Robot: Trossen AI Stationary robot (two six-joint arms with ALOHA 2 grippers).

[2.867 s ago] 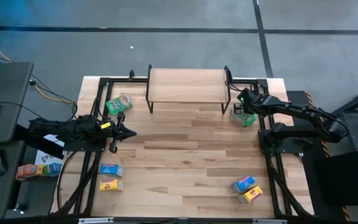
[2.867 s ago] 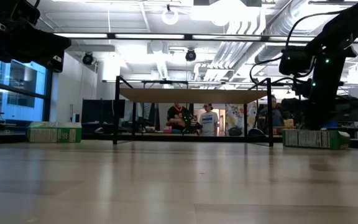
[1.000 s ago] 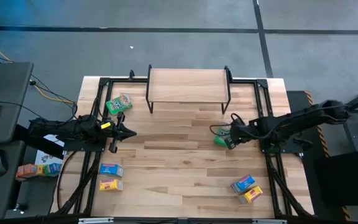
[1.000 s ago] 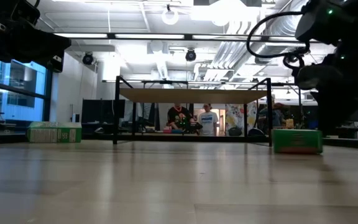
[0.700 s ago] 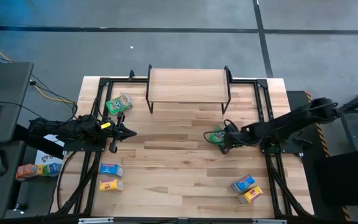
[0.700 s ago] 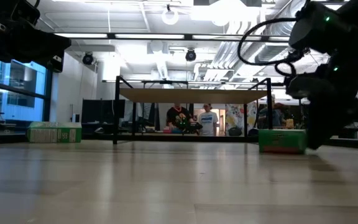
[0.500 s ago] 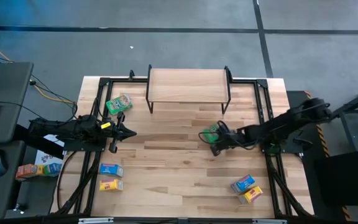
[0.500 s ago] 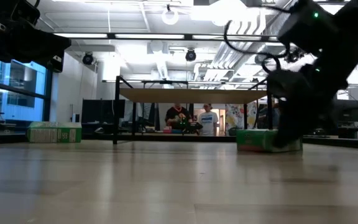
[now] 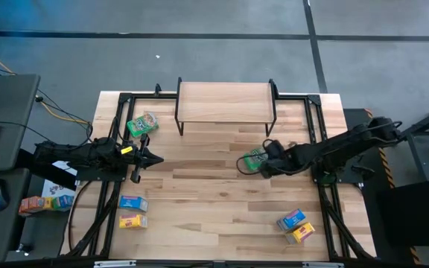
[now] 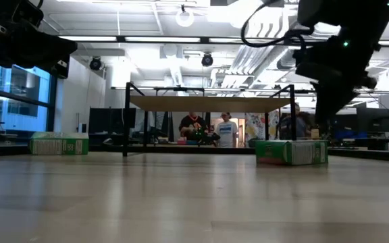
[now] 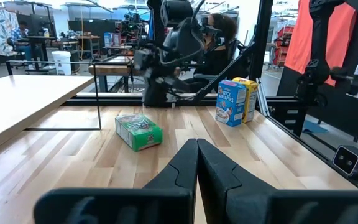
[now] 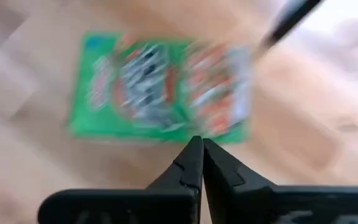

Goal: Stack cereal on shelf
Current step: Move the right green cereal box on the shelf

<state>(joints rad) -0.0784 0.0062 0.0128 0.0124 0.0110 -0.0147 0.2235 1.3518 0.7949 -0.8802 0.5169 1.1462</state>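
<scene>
A green cereal box (image 9: 252, 160) lies flat on the tabletop, in front of the shelf's right end; it also shows in the low view (image 10: 291, 152) and the right wrist view (image 12: 160, 87). My right gripper (image 9: 266, 165) is shut and hangs slanting down just above the box's right end (image 10: 323, 116), apart from it. The shelf (image 9: 226, 103) stands at the far edge with nothing on its wood top. My left gripper (image 9: 152, 158) waits shut and level at the table's left side (image 11: 196, 149).
Another green box (image 9: 141, 124) lies far left beside the shelf. A blue box (image 9: 132, 202) and a yellow box (image 9: 132, 220) lie near left; a blue box (image 9: 291, 219) and a yellow box (image 9: 302, 233) lie near right. Bare planks stretch between them. People sit in the room beyond.
My right gripper, shut, has slid the green box flat along the table toward the left, into the middle. It has then risen off the box, tipped further down and drawn back a little toward the right. The box stays where it was left.
</scene>
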